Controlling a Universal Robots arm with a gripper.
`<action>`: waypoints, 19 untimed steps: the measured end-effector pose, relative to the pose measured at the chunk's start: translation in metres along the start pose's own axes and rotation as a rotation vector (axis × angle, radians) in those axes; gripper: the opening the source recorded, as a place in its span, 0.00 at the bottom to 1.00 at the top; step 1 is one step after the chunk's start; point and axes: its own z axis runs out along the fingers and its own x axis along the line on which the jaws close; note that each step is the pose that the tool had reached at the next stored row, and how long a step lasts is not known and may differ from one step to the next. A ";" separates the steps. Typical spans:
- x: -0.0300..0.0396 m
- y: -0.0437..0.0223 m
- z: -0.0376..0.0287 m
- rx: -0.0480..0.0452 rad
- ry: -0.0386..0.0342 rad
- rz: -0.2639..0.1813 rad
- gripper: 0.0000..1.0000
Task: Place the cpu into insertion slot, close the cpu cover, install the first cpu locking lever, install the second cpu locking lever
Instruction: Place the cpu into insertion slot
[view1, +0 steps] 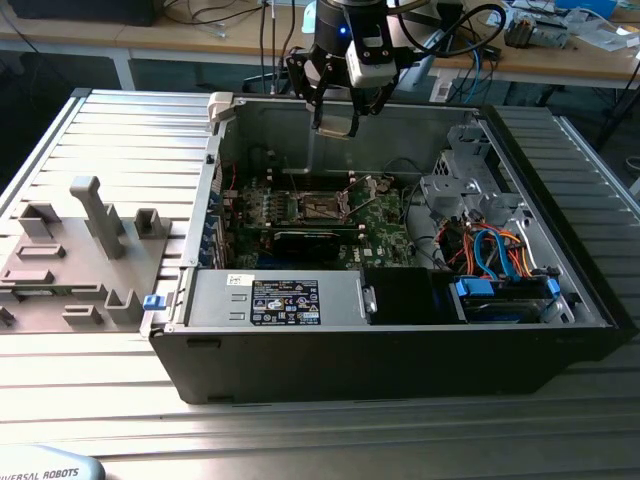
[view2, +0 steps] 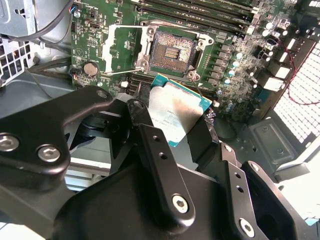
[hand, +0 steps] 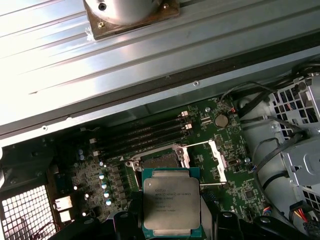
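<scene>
The tool (view2: 172, 131) grips the chip (hand: 171, 202) by its edges above the green board's (view2: 87, 45) bare socket (view2: 172, 52); the cover (view2: 125, 50) lies open beside that socket.

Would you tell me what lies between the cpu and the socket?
Nothing: in the second wrist view the gripper holds the cpu above the board, the socket uncovered.

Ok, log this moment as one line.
gripper: shut on cpu | cpu: held above motherboard, not seated | insertion slot: open, empty
</scene>
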 end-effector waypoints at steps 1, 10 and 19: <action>0.0000 0.0000 0.0000 0.0000 -0.0001 0.000 0.54; 0.0000 0.0000 0.0000 0.0000 -0.0004 0.004 0.54; 0.0000 0.0000 0.0000 -0.0002 -0.0008 0.010 0.54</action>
